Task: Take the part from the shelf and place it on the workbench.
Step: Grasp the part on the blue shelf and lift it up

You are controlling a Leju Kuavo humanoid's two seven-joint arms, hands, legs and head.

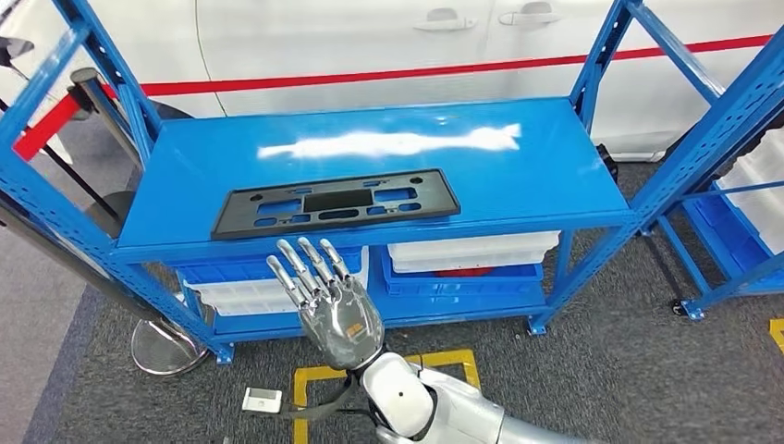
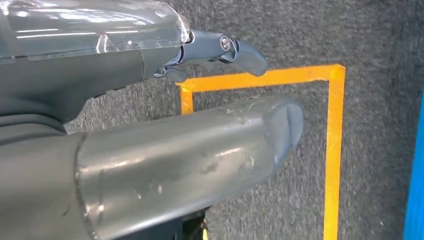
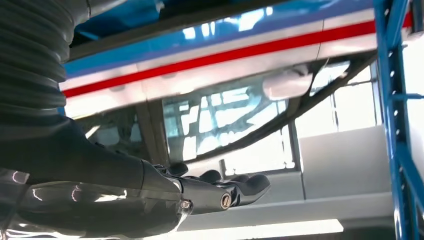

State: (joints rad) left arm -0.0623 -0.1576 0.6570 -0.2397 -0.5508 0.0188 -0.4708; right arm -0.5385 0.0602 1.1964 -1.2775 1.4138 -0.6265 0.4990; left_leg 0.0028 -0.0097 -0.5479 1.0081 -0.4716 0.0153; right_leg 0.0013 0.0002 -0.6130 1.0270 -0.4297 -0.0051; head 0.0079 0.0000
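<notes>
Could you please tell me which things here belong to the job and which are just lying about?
Job: flat black plastic part with cut-outs; blue metal shelf; right hand, open below the part.

Lying about: white trays in blue bins; small white block; yellow floor tape; white car.

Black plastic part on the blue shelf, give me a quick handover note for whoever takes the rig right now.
Right robot hand: open, fingers spread, raised in front of the blue shelf, just short of its front edge, touching nothing.
Left robot hand: holds nothing, hanging over grey carpet and yellow floor tape; whether its fingers are apart or curled in is unclear.
Black plastic part: lies flat on the shelf's top level near the front edge, untouched.
Done: the right robot hand is up by the part, nothing more.
Left: grasp the part, lift it off, carry it to the workbench and set it down.
</notes>
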